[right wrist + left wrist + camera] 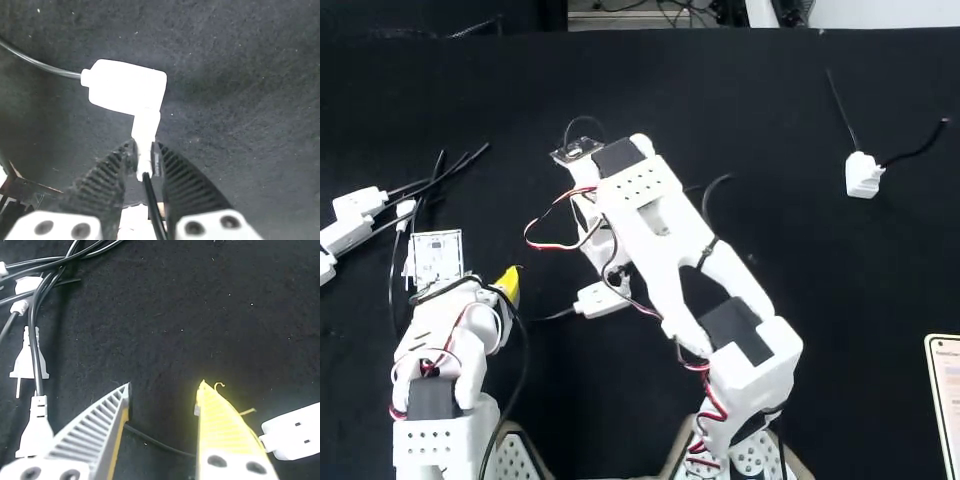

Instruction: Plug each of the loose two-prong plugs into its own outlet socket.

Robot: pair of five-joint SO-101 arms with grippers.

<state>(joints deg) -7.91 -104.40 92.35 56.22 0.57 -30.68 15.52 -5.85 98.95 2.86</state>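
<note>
Clamping a white plug point(145, 125) between its dark ribbed fingers point(107, 175), the right gripper point(143, 150) holds it nose-on against a white outlet socket point(125, 87). Plug and socket touch, but how deep the prongs sit cannot be told. The plug's black cord point(152, 202) runs back between the fingers, and the socket's own black cable point(35, 61) leaves from its far end across the black cloth point(240, 75).

From above, the right arm's white links point(650, 215) cover its gripper, leaving the socket point(602, 299) showing just beside them.

The left gripper point(165, 387) hangs over bare cloth, its grey finger point(95, 425) and yellow finger point(222, 425) well apart with nothing between them. The socket's cable point(160, 442) crosses the gap beneath them, and the socket's cable end lies just beside the yellow finger.

A loose two-prong plug point(27, 365) lies near the grey finger, among a tangle of black cables point(50, 275). More white connectors point(355, 205) sit at the table's left edge. A white adapter point(863, 176) lies well apart on the right, and a card point(945, 400) lies at the right edge.
</note>
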